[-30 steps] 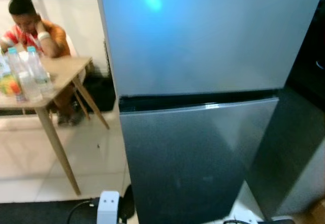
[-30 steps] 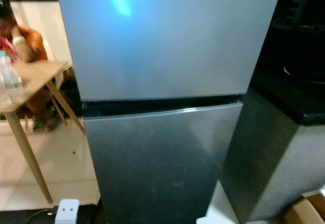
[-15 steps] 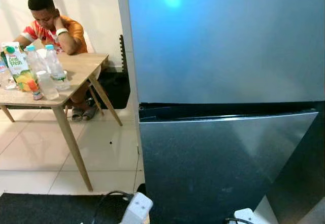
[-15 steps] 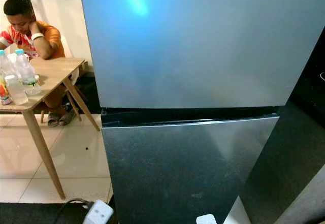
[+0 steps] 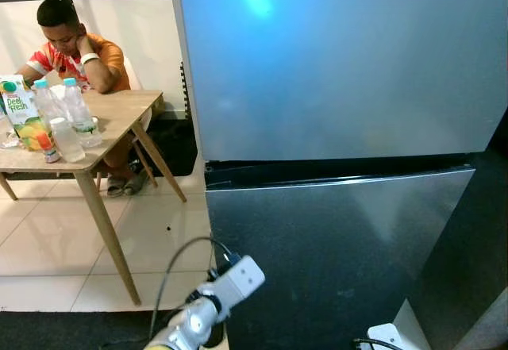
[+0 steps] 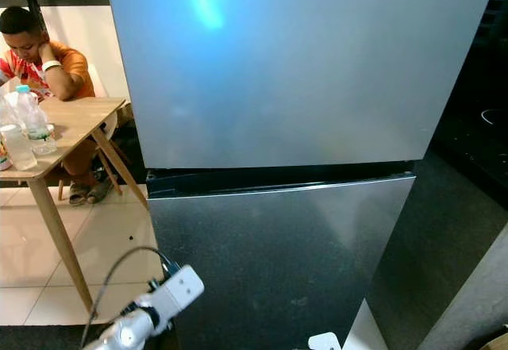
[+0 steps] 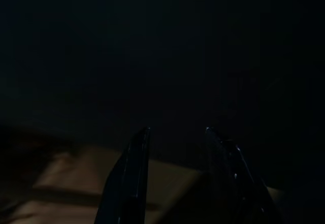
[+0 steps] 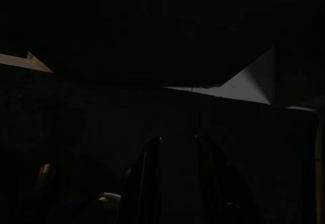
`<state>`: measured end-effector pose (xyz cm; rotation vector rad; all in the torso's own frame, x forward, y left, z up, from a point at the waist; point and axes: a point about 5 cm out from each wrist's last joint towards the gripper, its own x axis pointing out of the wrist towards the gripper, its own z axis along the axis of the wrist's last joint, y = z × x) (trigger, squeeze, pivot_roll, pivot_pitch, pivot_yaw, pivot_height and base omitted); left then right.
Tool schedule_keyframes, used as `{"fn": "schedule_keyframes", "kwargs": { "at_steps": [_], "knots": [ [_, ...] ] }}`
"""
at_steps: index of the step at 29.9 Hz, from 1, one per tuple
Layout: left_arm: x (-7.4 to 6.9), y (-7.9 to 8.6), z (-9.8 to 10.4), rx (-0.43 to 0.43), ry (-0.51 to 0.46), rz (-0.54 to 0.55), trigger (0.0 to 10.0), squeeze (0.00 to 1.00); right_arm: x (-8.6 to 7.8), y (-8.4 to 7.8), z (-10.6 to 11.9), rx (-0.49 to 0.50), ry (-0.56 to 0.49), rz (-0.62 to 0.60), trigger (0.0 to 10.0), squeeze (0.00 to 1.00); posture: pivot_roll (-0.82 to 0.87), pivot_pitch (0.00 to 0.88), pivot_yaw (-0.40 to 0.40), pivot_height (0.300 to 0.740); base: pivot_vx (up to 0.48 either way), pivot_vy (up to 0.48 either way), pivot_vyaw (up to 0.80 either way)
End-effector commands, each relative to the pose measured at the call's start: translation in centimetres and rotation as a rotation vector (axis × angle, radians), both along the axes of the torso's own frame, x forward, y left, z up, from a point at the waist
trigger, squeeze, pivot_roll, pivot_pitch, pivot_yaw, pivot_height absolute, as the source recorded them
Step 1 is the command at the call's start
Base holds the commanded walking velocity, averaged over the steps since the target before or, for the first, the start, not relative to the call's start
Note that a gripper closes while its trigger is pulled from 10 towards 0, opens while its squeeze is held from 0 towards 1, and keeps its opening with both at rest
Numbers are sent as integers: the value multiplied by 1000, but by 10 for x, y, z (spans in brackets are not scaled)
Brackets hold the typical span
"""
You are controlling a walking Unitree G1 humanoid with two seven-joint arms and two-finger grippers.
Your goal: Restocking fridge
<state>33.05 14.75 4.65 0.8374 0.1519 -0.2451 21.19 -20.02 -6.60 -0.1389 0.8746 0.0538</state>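
We face the fridge [image 5: 341, 128], both doors shut, upper door above a dark seam, lower door below. Our left arm [image 5: 208, 306] is raised low in front of the lower door. In the dark wrist views the left gripper [image 7: 175, 132] has fingers apart with a gap, nothing between; the right gripper [image 8: 176, 140] fingers also slightly apart, empty. To our left a table [image 5: 119, 116] holds bottles [image 5: 79, 112] and a juice carton [image 5: 17, 112]; a person [image 5: 75, 48] sits behind it.

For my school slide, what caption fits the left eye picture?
Robot's left arm rises toward a closed grey fridge; bottles wait on the table.
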Motion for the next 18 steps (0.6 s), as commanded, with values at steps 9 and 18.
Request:
{"fn": "schedule_keyframes", "kwargs": {
  "at_steps": [9, 18],
  "knots": [
    [6, 69, 29, 83, -336, 487, 10000, 0, -1, 0, 0, 3, -8, -14, 10000, 0, -18, 58, 17, 740, 0, 0, 0],
    [-26, 51, -29, -79, 54, 331, 10000, 0, -2, 2, -1, 2, 2, 5, 10000, 0, -15, 58, 8, 740, 0, 0, 0]
  ]
}}
